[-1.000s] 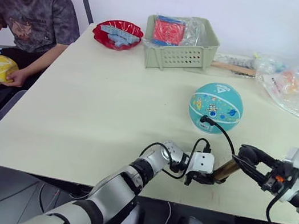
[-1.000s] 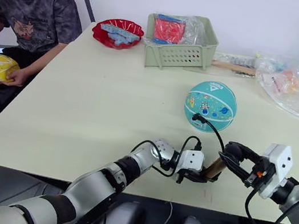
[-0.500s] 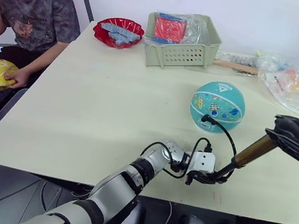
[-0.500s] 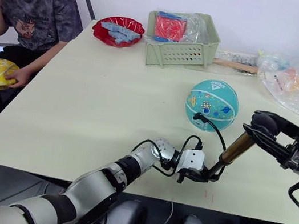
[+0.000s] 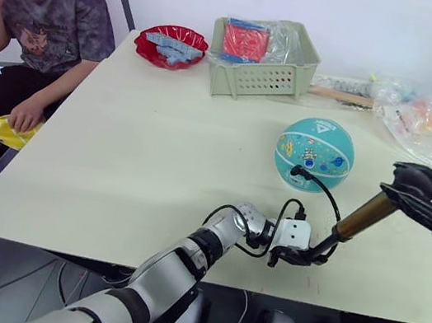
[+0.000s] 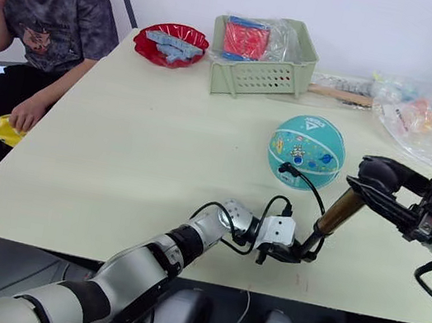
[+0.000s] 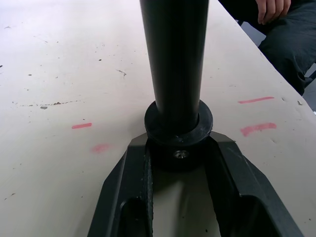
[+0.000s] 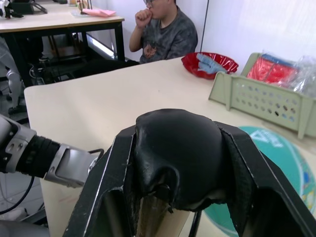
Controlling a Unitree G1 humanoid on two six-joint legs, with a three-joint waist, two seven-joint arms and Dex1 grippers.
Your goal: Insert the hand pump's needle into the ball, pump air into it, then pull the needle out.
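- Right gripper (image 6: 381, 175) is clamped on the pump's black handle. Compared with a second ago it's way higher and further out, so the pump (image 5: 359, 221) is now pulled long with the gold tube showing between the two grippers. Half a second ago it was already about here, maybe a hair higher, so the up-stroke looks basically done.
- Left gripper (image 5: 305, 257) hasn't budged across the three moments. In its wrist view the fingers (image 7: 132, 177) are closed around the pump's black base cap, pinning it just above the table (image 5: 160, 143) near the front edge.
- Pump leans from the left gripper up and away toward the right one, roughly diagonal.
- Hose (image 5: 326, 193) loops from near the left gripper up to the ball (image 5: 314, 153), which sits beyond the left gripper and beside the right one, apart from both. It hasn't rolled at all.
- Black fitting (image 5: 295, 171) at the hose end sits right against the ball's near side. Needle itself is too tiny to see, so I can't swear it's in, but it looks seated.
- My read: insertion is behind us and we're mid-pumping, handle at the top and ready for a push down. The push has to go along the tube's axis or the base could skid out of the left fingers.
- Side note: person (image 5: 34, 4) at the far-left has dropped the yellow ball (image 5: 12, 131) lower, half hidden by the table edge now. Not relevant to the job.
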